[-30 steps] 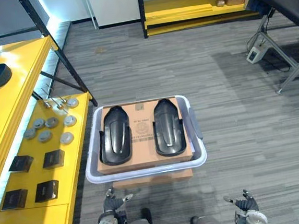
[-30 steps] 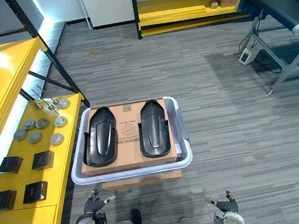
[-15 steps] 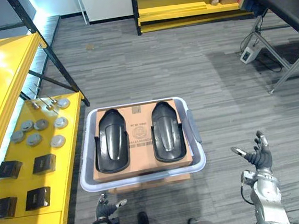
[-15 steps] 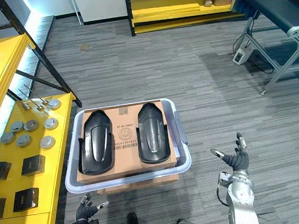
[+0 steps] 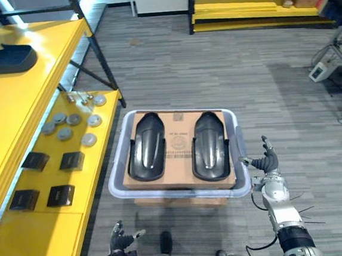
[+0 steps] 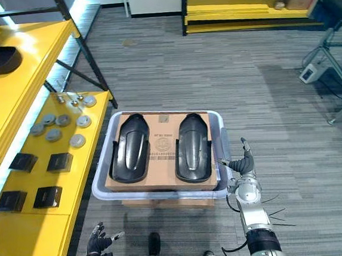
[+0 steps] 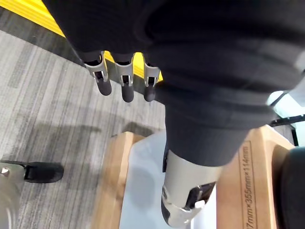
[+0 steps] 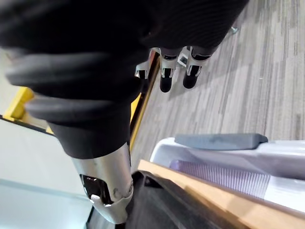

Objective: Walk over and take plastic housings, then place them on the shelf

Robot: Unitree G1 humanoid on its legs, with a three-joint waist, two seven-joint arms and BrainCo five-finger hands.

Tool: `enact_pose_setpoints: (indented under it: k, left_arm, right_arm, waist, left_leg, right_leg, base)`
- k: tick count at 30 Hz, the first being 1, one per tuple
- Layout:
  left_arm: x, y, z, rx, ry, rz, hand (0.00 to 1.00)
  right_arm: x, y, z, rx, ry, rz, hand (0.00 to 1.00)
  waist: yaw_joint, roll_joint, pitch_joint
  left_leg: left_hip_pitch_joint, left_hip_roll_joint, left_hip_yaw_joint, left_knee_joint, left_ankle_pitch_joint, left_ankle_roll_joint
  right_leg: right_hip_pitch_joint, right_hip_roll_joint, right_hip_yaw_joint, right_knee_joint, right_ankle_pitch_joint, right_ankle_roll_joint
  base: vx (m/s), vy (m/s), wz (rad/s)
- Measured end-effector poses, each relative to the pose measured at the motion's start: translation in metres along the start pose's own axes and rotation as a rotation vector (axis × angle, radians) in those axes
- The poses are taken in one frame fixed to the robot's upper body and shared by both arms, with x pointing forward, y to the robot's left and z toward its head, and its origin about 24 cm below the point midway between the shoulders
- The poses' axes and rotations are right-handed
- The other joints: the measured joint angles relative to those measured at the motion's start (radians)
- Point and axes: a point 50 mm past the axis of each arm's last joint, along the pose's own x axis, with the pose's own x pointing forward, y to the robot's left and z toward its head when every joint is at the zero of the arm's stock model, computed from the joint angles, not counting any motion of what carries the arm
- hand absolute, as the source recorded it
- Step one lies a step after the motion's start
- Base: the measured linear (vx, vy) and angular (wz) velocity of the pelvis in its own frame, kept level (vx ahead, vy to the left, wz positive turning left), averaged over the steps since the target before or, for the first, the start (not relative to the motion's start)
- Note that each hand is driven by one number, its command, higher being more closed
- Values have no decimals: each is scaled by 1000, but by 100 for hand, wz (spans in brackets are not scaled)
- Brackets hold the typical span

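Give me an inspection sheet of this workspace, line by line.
Surface: cardboard lying in a pale bin on a cardboard box.
Job's things: left housing and right housing, black plastic, side by side on the cardboard; third housing on the yellow shelf at the robot's left.
Clutter: on the shelf, grey discs and small black boxes.
Hands: right hand open, raised beside the bin's right rim; left hand open, low.
Cables: one by a small grey box on the floor.
Surroundings: grey carpet; low yellow platform beyond.
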Motion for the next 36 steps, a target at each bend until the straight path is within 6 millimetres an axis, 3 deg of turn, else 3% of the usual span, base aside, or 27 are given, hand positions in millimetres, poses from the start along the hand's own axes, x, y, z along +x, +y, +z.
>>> enact_pose_setpoints:
  k: [5,10,11,17,27,32,36]
  left_arm:
    - [6,-11,19,-10,-63,-17,0]
    - [11,-17,37,-36,-129,-15,0]
    - [11,-18,37,-40,-130,-14,0]
    - [14,-29,51,-27,-169,-50,0]
    - [19,-41,71,-12,-222,-75,0]
    - [15,-44,79,-20,-260,-91,0]
    - [2,-44,106,-72,-400,-108,0]
  right_arm:
    - [35,-13,29,13,21,-73,0]
    - [54,-28,54,61,21,-161,0]
    - [57,-29,59,66,24,-170,100]
    - [71,-50,76,89,42,-233,100]
    - [75,-67,85,96,13,-271,100]
    - [51,-62,72,73,-95,-264,100]
    - [26,-68,58,59,-152,-303,100]
  waist:
    - [42,24,79]
    - [49,34,139]
    - [50,35,142]
    - [48,58,196]
    - [40,56,205]
    - [17,48,204]
    - [-10,38,194]
  left_leg:
    - [-72,-3,-42,0,38,7]
    - [-103,-20,-80,5,54,8]
    - [-116,-24,-84,6,56,9]
    - [-129,-33,-101,6,69,0]
    - [-140,-25,-104,5,68,0]
    - [-117,-26,-98,5,68,-1]
    - [-100,-26,-88,5,68,-1]
  right_leg:
    - [-42,0,-39,-19,30,6]
    - [-46,-8,-86,-28,35,10]
    - [-56,-10,-89,-28,35,10]
    - [-60,-17,-110,-26,35,11]
    - [-74,-11,-109,-20,34,11]
    - [-51,-21,-109,-19,33,13]
    - [-41,-23,-98,-15,33,14]
  base:
    - [-90,23,21]
    - [-15,18,31]
    - [22,17,16]
    - [-6,10,9]
    - [-8,1,-1]
    - [-1,3,1]
    - [-32,13,-6]
